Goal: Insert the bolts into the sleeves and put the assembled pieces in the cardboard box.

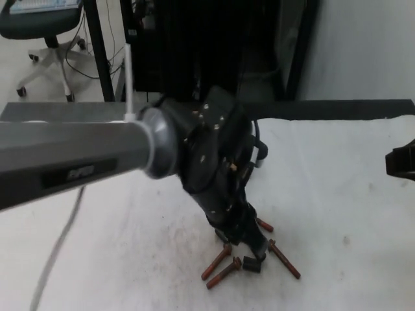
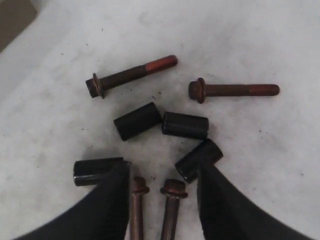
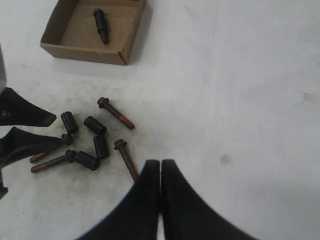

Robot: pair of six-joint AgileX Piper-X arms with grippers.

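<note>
High view: bench [image 1: 337,194], white-covered, with the left arm [image 1: 214,162] angled down over a cluster of parts near the bench's near edge.

Cardboard box [image 3: 82,52]: open-topped, on the bench close to the cluster. One assembled piece [image 3: 101,25] lies inside.

Left gripper [image 2: 162,172]: fingers spread wide, low over the bench, holding nothing. Two bolt heads lie between them, and one finger [image 2: 112,200] sits just beside a sleeve [image 2: 95,171].

Right gripper [image 3: 160,167]: fingers pressed together, empty, above bare bench near the cluster.

Bolts [image 2: 131,75]: four, loose, lying flat.

Sleeves [image 2: 137,121]: four, black, loose among the bolts.
</note>
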